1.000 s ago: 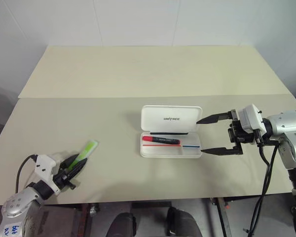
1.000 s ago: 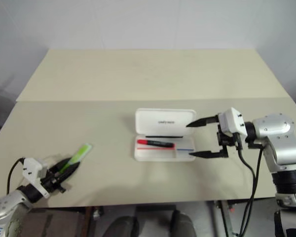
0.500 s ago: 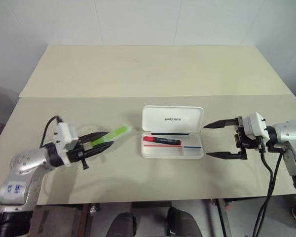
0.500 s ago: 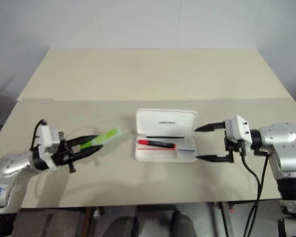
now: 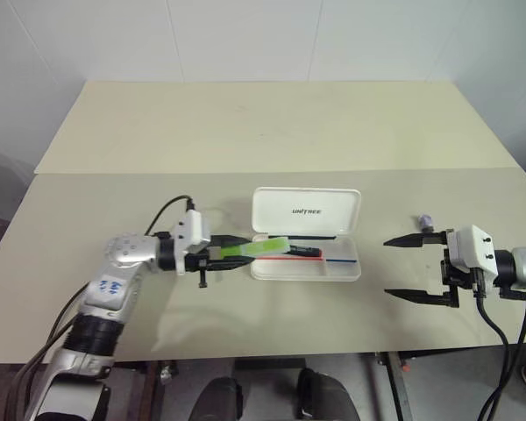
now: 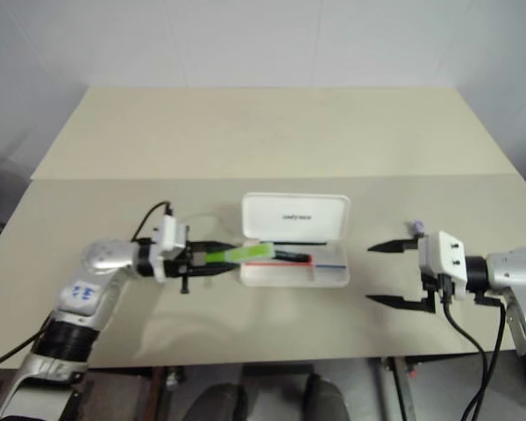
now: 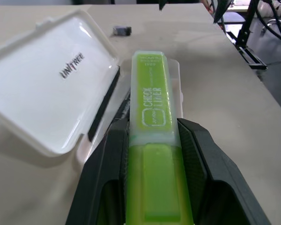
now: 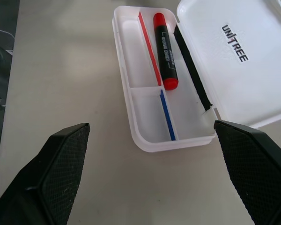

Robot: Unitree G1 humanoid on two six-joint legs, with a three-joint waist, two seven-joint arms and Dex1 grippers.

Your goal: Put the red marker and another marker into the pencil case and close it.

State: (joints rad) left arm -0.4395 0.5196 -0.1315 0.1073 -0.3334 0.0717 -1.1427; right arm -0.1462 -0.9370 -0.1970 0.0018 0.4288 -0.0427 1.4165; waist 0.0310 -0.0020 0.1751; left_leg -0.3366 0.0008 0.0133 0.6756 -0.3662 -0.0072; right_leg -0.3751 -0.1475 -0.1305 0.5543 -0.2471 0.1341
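The white pencil case (image 5: 280, 224) lies open at mid-table, its printed lid tilted back. The red marker (image 8: 165, 44) lies inside the tray, beside a thin red-and-blue divider. My left gripper (image 5: 237, 255) is shut on the lime-green highlighter (image 5: 263, 248), held nearly level. The highlighter's free end reaches over the tray's left end, above the red marker's cap. In the left wrist view the highlighter (image 7: 152, 103) sits squeezed between both black fingers. My right gripper (image 5: 388, 267) stands wide open to the right of the case, apart from it, holding nothing.
A small grey-purple object (image 5: 425, 220) lies on the table just behind my right gripper. A seam runs across the beige tabletop (image 5: 263, 123) behind the case. The table's front edge is close below both arms.
My left gripper has carried the green highlighter from the front left corner rightward to the case's left end. My right gripper has drawn back to the right, away from the case.
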